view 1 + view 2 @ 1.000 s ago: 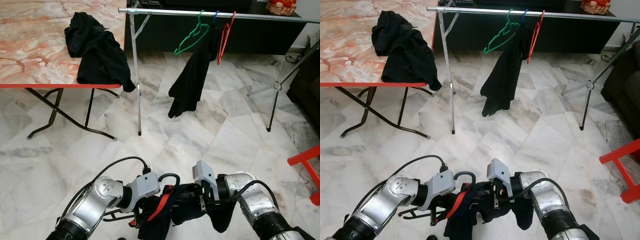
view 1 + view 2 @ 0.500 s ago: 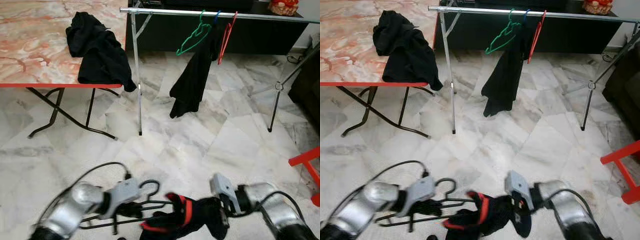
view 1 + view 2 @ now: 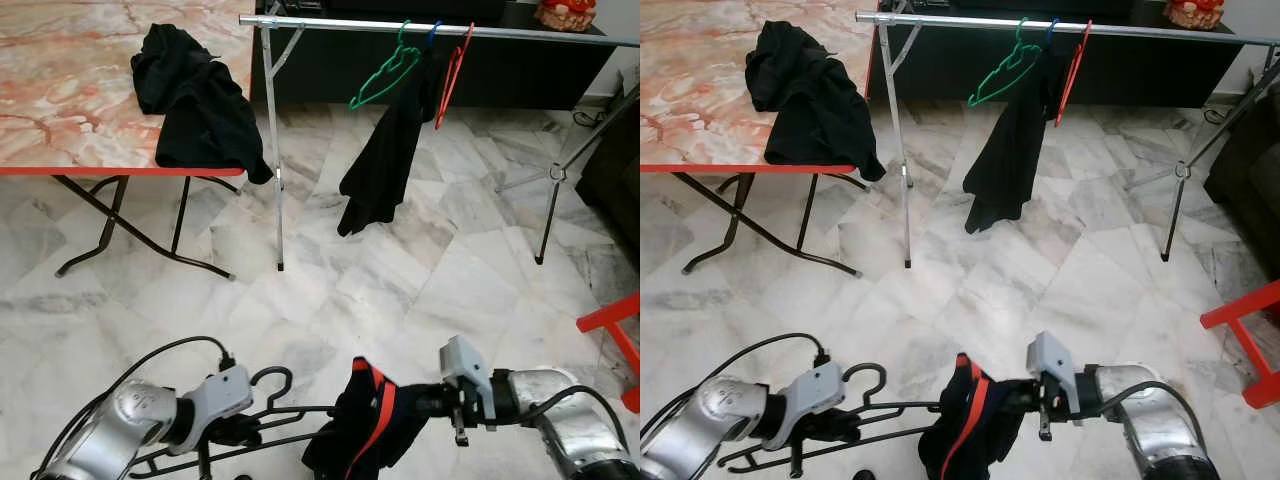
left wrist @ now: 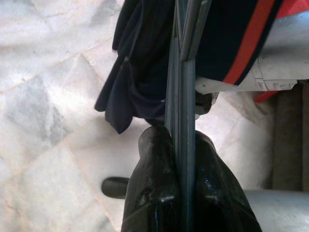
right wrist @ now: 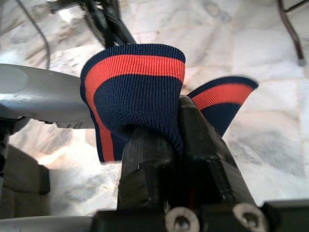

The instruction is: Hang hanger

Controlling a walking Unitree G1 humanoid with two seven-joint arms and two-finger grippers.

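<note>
My left gripper (image 3: 238,432) is shut on a black wire hanger (image 3: 272,410) low in front of me; in the left wrist view its fingers (image 4: 153,159) pinch the hanger's wires. The hanger's far end runs into a dark navy garment with a red stripe (image 3: 366,428). On that garment's ribbed edge (image 5: 135,87) my right gripper (image 3: 422,402) is shut. Ahead stands a metal clothes rail (image 3: 520,33) carrying a green hanger (image 3: 385,75), a red hanger (image 3: 452,68) and a hanging black garment (image 3: 385,160).
A marble-topped folding table (image 3: 70,90) with a heap of black clothes (image 3: 195,100) stands at the front left, beside the rail's left post (image 3: 272,150). A red stool (image 3: 612,318) sits at the right edge, and a tripod leg (image 3: 548,205) supports the rail's right end.
The two arms have drawn apart: the left gripper with the hanger went left, the right gripper went right. The garment, bunched between them before, now hangs by the right gripper.
</note>
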